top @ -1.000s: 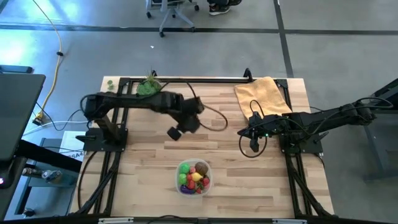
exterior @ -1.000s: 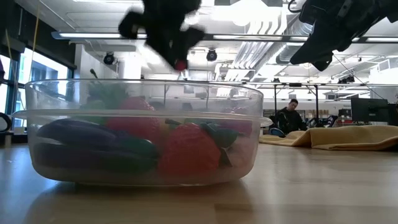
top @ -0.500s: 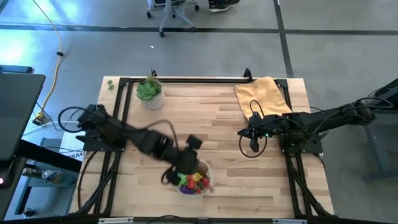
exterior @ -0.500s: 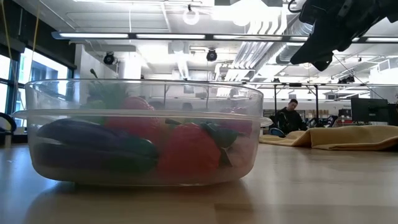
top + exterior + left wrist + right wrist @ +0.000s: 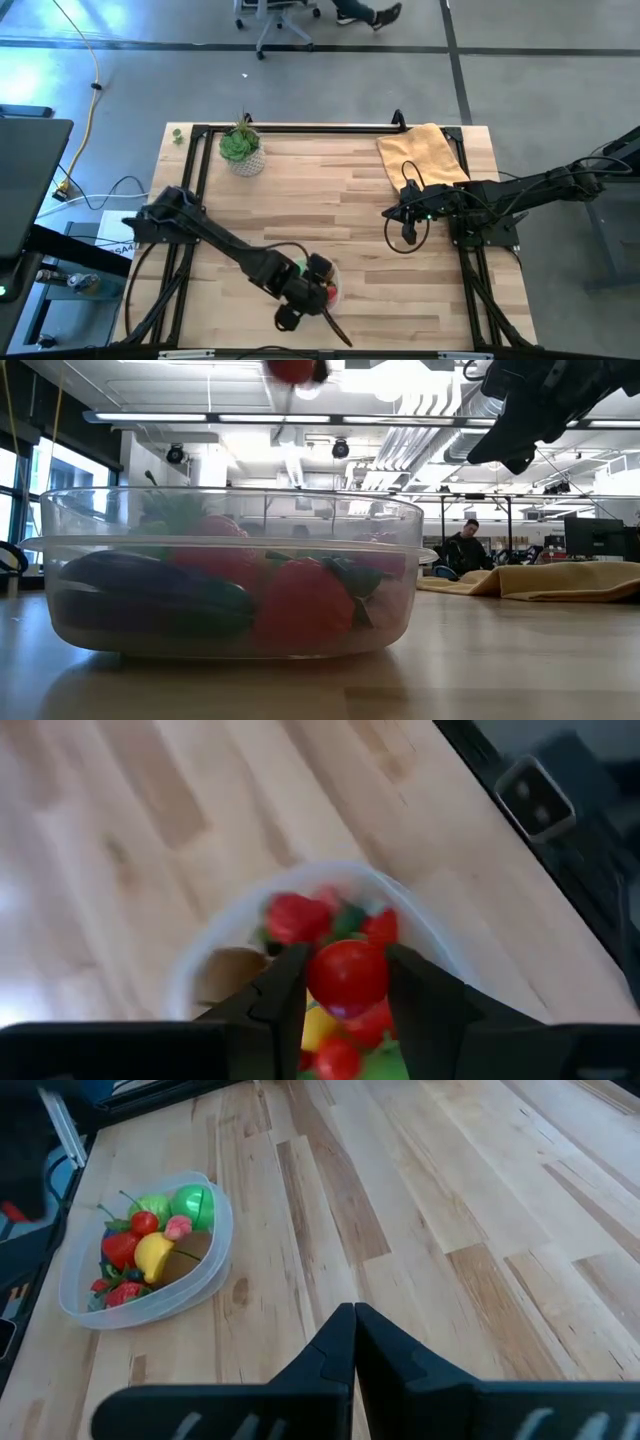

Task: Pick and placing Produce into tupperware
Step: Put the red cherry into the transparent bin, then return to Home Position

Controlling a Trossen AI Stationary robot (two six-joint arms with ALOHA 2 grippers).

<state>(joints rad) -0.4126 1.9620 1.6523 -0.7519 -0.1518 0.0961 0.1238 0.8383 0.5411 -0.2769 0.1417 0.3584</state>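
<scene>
**Left pincer holds a red piece over the filled tub**

The left pincer (image 5: 347, 982) is clamped on a round red toy fruit (image 5: 347, 975), one dark finger pressed against each side of it. In the high view this pincer (image 5: 318, 281) sits low in the frame, just left of centre, directly above the tupperware (image 5: 333, 285), with the left arm stretching diagonally down from the left edge of the worktop (image 5: 340, 190). In the low view the red fruit (image 5: 292, 369) shows at the very top of the frame, well clear of the tub's rim.

The tupperware (image 5: 230, 572) stands on the worktop and already carries produce: a purple eggplant (image 5: 140, 595), strawberries (image 5: 300, 605) and green leafy pieces. The right wrist view adds a yellow lemon (image 5: 152, 1255) and a green piece (image 5: 190, 1204) in the tub (image 5: 205, 1275).

The right pincer (image 5: 353, 1342) is clenched with nothing in it, hovering at the right of centre (image 5: 408, 228) in the high view. A yellow cloth (image 5: 424, 152) lies upper right, and a potted plant (image 5: 240, 148) upper left.
</scene>
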